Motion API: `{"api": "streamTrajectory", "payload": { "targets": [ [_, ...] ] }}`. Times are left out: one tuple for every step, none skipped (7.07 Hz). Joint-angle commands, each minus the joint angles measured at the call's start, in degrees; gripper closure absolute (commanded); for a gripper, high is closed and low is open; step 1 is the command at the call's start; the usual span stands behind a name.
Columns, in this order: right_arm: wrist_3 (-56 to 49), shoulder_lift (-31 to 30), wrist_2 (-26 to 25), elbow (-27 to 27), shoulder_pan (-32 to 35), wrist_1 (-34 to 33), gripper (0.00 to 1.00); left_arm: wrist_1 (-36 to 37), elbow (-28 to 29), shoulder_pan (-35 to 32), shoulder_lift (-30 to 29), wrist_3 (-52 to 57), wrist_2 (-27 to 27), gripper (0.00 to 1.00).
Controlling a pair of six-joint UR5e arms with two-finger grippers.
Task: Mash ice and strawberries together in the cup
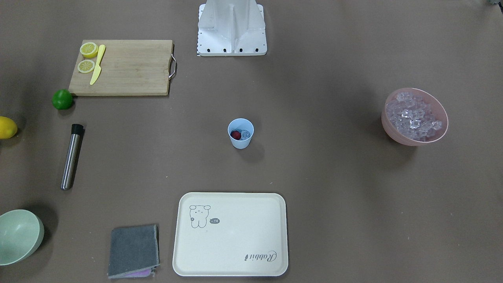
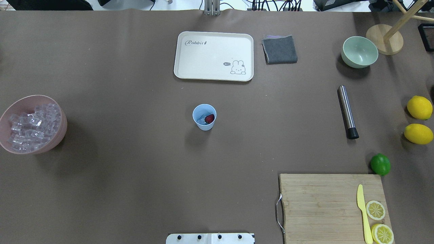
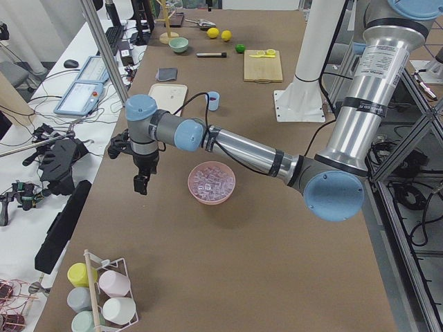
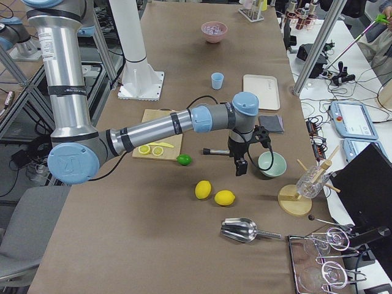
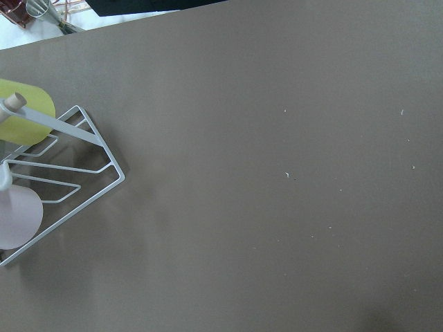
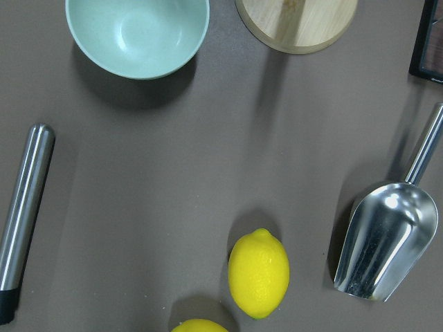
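The light-blue cup (image 1: 240, 133) stood upright near the middle of the table (image 1: 334, 177), apart from everything else. Inside it lay the red strawberry (image 1: 235, 135), touching a few clear pieces of ice (image 1: 246, 134). More ice filled the pink bowl (image 1: 414, 116) at the end of the table on the robot's left. The left arm's fingers (image 3: 140, 185) hung above bare table just beside that bowl, well apart from the cup. They showed only in the side view, so I could not tell how wide they stood, but they held nothing. The right arm's fingers (image 4: 240, 166) hung over the other end, near the pale green bowl (image 4: 272, 164) and the steel cylinder with a black end (image 1: 72, 156). Their opening could not be told either. Near them lay two whole lemons (image 2: 419, 107) and a metal scoop (image 6: 387, 242). A lime (image 1: 62, 99) sat at the corner of the wooden cutting board (image 1: 129, 67), which carried two lemon halves (image 1: 89, 50) and a yellow knife (image 1: 97, 65). Beyond the cup on the operators' side lay a cream tray (image 1: 243, 236) with a folded grey cloth (image 1: 134, 250) beside it.
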Motion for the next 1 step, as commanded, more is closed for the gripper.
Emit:
{"api": "streamTrajectory", "payload": {
  "targets": [
    [0.0,-0.4,0.0,0.4,0.0,0.0,0.00,-0.2,0.1,-0.1,0.1,-0.1,0.1,0.03]
  ]
}}
